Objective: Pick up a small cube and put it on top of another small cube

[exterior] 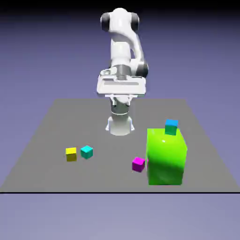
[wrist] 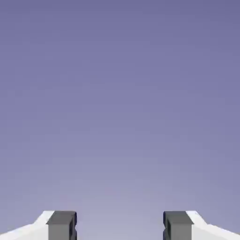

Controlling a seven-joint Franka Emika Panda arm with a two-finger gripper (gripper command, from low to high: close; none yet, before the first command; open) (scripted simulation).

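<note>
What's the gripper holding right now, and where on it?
Nothing. The gripper is open, only backdrop between its fingertips; all cubes sit below, the blue one on the big green block, the others on the table.

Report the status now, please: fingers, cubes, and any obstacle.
Fingers open, holding nothing, hand view shows only backdrop. Small yellow cube and small cyan cube side by side on grey table, untouched. Large green block stands aside, not in the way.

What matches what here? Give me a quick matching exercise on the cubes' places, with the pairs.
Things:
1. yellow cube
2. magenta cube
3. blue cube
4. cyan cube

Places:
A. on top of the big green cube
B. nearest the exterior view's left edge
C. at the green cube's lower left corner
D. right beside the yellow one

Pairs: 1-B, 2-C, 3-A, 4-D
</note>
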